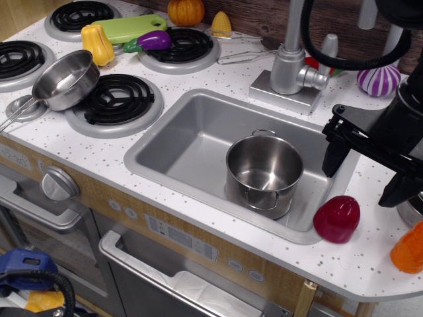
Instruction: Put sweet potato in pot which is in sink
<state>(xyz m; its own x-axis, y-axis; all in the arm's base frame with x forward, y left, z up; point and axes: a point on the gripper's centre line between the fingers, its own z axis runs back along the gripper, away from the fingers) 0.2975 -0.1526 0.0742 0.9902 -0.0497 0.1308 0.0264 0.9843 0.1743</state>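
On the counter at the sink's (153,142) right front corner sits the sweet potato (337,218), stubby, no clear long axis. Claw (367,177) hovers just above and behind it, spread wide, holding nothing. Pot (264,173) waits empty in the basin, leftward.

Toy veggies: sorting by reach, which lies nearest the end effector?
The dark red sweet potato, on the counter at the sink's right corner, below the end effector.

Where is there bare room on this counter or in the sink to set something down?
Free: the sink floor left of the pot, and the front counter strip between the saucepan and the sweet potato. Crowded: the right end, around the sweet potato, the hand and the orange toy; also behind the tap.
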